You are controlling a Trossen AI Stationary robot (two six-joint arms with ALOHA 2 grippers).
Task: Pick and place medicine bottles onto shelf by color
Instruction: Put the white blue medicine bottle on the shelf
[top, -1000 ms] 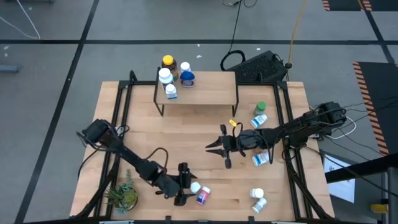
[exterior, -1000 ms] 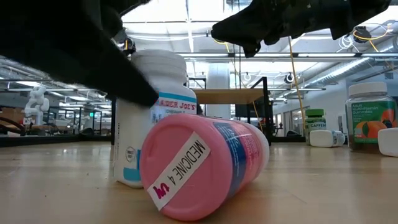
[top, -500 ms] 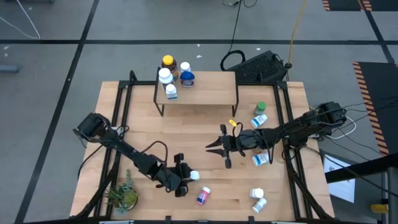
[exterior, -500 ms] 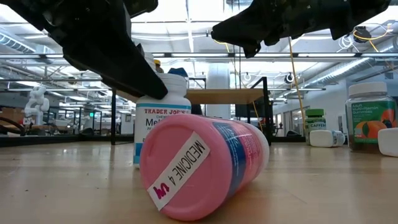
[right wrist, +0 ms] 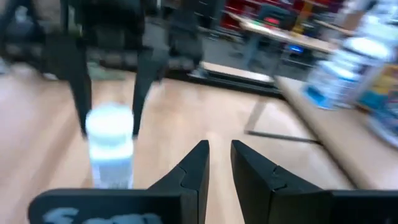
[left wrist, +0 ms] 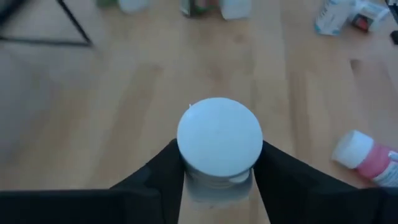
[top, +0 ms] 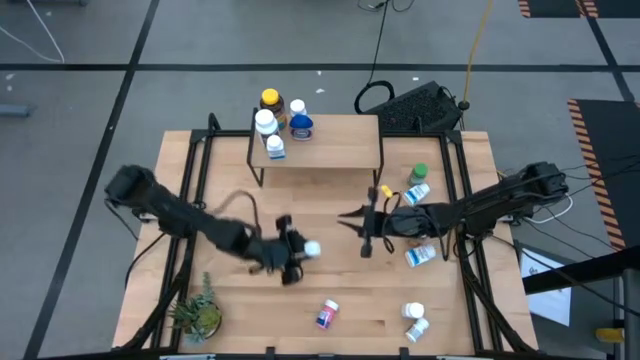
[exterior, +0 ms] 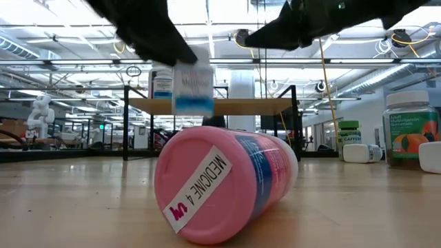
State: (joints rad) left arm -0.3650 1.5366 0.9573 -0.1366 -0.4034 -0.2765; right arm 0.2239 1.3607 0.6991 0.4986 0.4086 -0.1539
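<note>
So the left gripper (top: pixel 297 250) has its two dark fingers clamped on a small white bottle (top: pixel 311 248) just under the round, smooth white cap, and the low view shows that bottle (exterior: pixel 192 86) hanging clear above the wooden tabletop (top: pixel 330 200), blue band along the bottom of its label. From the left wrist view you're staring right down on the cap (left wrist: pixel 219 137), a plain matte disc with a finger pressed on either side. The right gripper (top: pixel 363 222) hangs over the middle of the table, nothing in it, fingers (right wrist: pixel 194 168) drawn narrow with only a thin slit between the tips. The shelf (top: pixel 320 140), a pale wood board on skinny black metal legs, sits at the far edge and has a cluster of bottles at its left end: a yellow-capped amber one (top: pixel 270 100), a blue one (top: pixel 301 125) and a couple of white ones (top: pixel 266 122). Lying on its side near the front edge is the pink-labelled bottle (exterior: pixel 224 182), chunky glossy cylinder with a tag reading "MEDICINE 4". More white bottles (top: pixel 414 320) are scattered on the right, plus a green-capped one (top: pixel 418 174). A little leafy potted plant (top: pixel 197 315) sits in the front left corner.
</note>
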